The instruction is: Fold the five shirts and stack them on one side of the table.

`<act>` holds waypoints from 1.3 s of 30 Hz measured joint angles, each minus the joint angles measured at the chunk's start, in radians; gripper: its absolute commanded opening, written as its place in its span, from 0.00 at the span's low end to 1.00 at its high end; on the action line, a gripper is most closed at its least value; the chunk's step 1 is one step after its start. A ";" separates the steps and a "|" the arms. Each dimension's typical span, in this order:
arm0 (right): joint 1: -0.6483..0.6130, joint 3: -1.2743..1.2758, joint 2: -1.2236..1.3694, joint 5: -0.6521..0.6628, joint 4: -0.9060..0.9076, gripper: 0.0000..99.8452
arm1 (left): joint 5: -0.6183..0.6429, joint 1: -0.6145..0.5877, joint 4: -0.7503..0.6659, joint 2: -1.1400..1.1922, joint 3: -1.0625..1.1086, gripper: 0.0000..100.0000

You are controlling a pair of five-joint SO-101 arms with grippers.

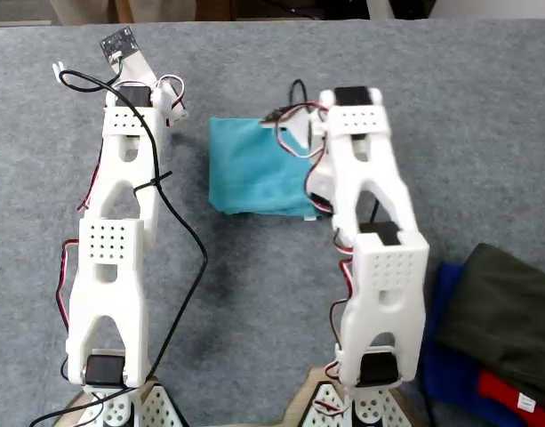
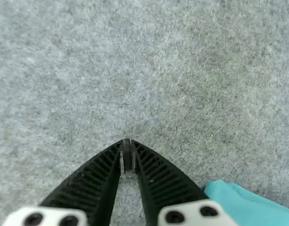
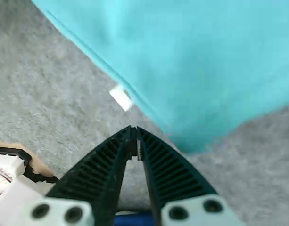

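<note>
The teal shirt [image 1: 254, 169] lies folded to a rough square on the grey table [image 1: 485, 133], between the two arms and toward the far side from their bases. In the right wrist view a small white tag [image 3: 120, 98] sticks out at the hem of this shirt. The right gripper [image 3: 134, 136] is just beside this hem, over the bare table; its two jaws are pressed together at the tips and hold nothing. The left gripper [image 2: 126, 155] is on the other side of the shirt, near one corner of it but apart, and its jaws are also closed together with nothing between them. At the near right corner of the table there is a pile of other shirts: a dark olive shirt [image 1: 508, 311] on top, a blue shirt [image 1: 450, 356] under it, and a red shirt [image 1: 512, 396] at the edge. A black cable [image 1: 179, 222] runs along the left arm.
</note>
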 measured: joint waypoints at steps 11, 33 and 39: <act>-0.014 -0.003 -0.175 -0.041 -0.080 0.01 | 0.000 0.000 0.000 0.000 0.000 0.02; 0.026 -0.264 0.037 -0.143 -0.015 0.06 | 0.000 0.066 0.100 0.002 -0.063 0.04; 0.048 -0.348 0.032 -0.342 0.000 0.20 | 0.000 0.132 0.232 -0.002 -0.173 0.23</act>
